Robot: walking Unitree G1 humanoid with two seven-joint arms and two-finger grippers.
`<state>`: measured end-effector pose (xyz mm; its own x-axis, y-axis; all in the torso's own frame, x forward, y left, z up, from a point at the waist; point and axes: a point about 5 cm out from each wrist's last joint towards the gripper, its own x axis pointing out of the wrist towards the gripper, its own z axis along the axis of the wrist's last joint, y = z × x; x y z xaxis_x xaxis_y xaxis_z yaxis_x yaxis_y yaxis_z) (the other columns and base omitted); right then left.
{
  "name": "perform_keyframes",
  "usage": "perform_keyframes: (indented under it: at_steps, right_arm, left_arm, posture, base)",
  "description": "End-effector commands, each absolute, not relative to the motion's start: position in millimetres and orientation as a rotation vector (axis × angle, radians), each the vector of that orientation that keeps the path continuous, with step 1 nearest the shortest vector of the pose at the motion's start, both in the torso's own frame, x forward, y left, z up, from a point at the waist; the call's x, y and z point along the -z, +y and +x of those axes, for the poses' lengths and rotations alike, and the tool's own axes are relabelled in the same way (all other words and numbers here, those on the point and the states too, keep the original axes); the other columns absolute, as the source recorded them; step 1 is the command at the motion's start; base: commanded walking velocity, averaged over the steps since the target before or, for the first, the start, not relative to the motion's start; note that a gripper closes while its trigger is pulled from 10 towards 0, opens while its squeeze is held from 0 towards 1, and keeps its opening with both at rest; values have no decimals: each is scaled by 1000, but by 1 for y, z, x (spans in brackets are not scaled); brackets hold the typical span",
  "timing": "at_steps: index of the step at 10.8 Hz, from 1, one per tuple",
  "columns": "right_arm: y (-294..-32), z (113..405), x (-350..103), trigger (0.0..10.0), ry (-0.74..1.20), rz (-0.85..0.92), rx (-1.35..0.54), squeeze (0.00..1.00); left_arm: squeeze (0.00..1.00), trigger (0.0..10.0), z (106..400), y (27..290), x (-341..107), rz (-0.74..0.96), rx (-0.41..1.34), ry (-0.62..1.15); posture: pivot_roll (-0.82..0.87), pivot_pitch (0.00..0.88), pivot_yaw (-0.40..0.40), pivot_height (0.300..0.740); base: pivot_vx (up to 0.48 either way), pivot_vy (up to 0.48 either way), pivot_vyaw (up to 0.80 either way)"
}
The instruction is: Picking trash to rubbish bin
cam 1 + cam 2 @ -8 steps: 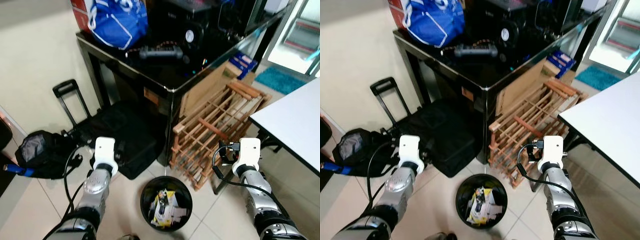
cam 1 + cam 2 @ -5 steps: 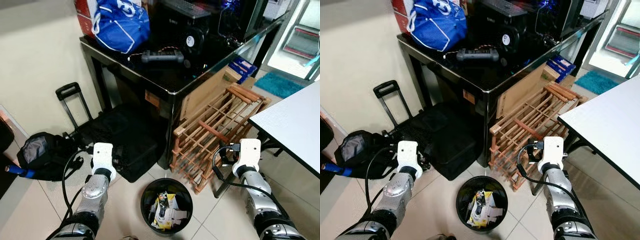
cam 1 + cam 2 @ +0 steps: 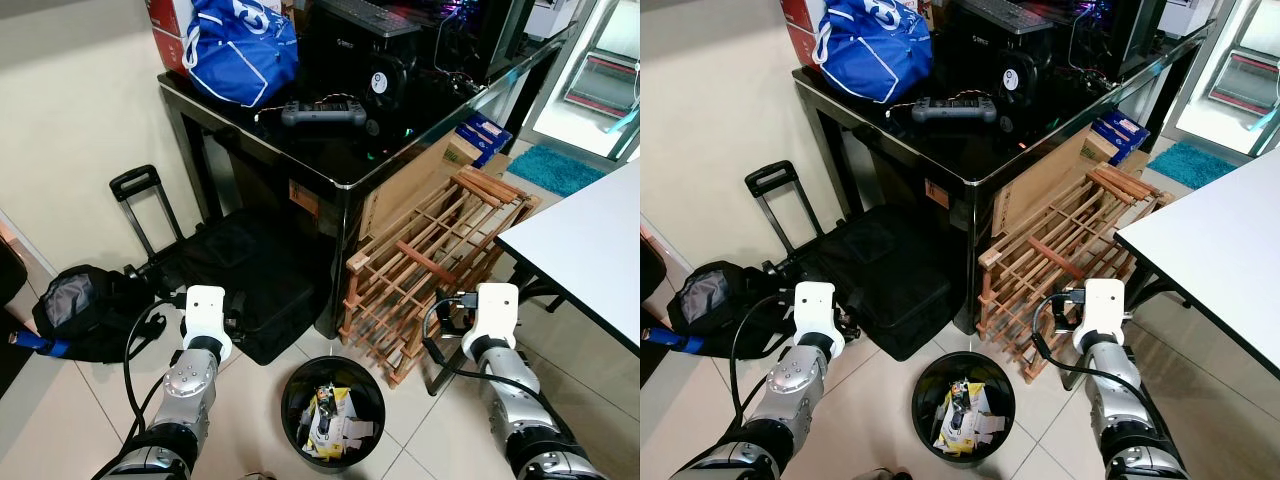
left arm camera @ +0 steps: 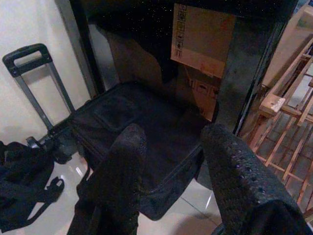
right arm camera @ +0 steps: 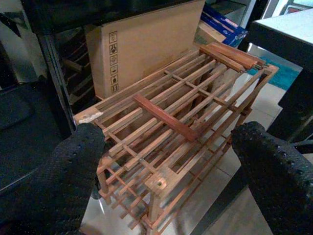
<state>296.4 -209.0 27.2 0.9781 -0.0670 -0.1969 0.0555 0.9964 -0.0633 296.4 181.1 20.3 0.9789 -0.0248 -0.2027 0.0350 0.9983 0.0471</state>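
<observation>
Since the earlier pictures the camera has tipped up a little, so the whole scene sits lower in the head views, and the left arm has drawn slightly outward; nothing on the floor has shifted.

Largest is the glossy black table [image 3: 330,150], its top hard and mirror-smooth, loaded with a soft blue bag [image 3: 240,45] and dark boxy equipment. Leaning against it is a wooden rack [image 3: 430,260] of slatted, raw-looking timber with a cardboard box [image 5: 146,44] behind. Beside that lies a black fabric suitcase [image 3: 245,280], limp and matte, with a rigid pull handle. A white tabletop [image 3: 590,240] cuts in at the robot's right.

The rubbish bin [image 3: 290,395], round, black and thin-walled, stands on the pale floor tiles between the two arms, already holding crumpled yellow and white wrappers [image 3: 330,415].

The left gripper [image 4: 171,161] points at the suitcase, its nubbly black fingers apart and empty. The right gripper [image 5: 171,166] faces the rack, fingers wide apart, also empty.

This looks like a step between drops: both grippers are free on either side of the bin. No loose trash is visible, so the next move probably calls for turning to look for another piece.
</observation>
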Motion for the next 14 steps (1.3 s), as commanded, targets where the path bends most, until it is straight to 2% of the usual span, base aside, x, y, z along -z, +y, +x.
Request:
perform_keyframes:
  at_steps: [1,3,6,11,14]
  right_arm:
    - [-209,297,-28,10000,197,-55,62,0]
    - [-207,298,-28,10000,200,-52,55,0]
    - [-201,286,-5,10000,351,-84,12,0]
    - [-197,273,11,10000,437,-85,-22,0]
    - [-197,272,13,10000,454,-96,-23,0]
  left_arm:
    - [0,10000,298,181,-21,53,27,207]
    - [0,10000,299,180,-21,54,27,212]
    - [0,10000,281,182,2,59,26,348]
    - [0,10000,266,180,21,92,50,469]
    - [0,10000,267,176,20,87,62,460]
  posture:
    - [-43,40,18,740]
    - [-41,39,17,740]
    - [-43,35,17,740]
    - [-42,40,10,740]
    - [-45,36,11,740]
  base:
    - [0,0,0]
    - [0,0,0]
    - [0,0,0]
    - [0,0,0]
    - [0,0,0]
